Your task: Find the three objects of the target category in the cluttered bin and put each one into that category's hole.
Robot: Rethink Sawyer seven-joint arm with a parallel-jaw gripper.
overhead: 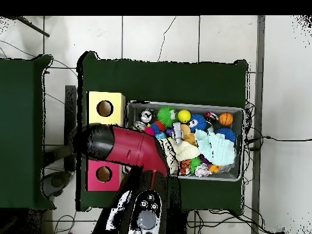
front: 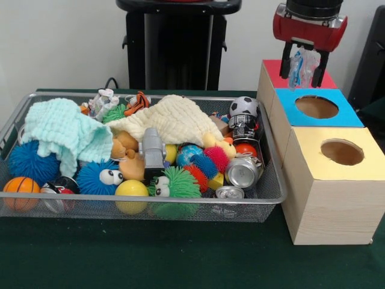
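My gripper [front: 305,67] hangs at the top right, shut on a clear crumpled plastic bottle [front: 302,66] with a blue-white label. It holds the bottle above the far edge of the blue-topped box, just behind the round hole [front: 316,106]. The wire-mesh bin [front: 150,203] lies to the left, full of toys and cloths. Another clear crumpled plastic piece [front: 103,100] shows at the bin's far edge, left of the middle. In the overhead view my arm [overhead: 125,146] covers the blue-topped box and the gripper; the bin [overhead: 239,111] lies to its right.
A red-topped box [front: 272,71] stands behind the blue one and a yellow-topped box [front: 337,180] in front of it. Silver cans [front: 242,171] lie in the bin's near right corner. A pale green cloth [front: 60,129] and a cream cloth [front: 174,120] cover part of the pile.
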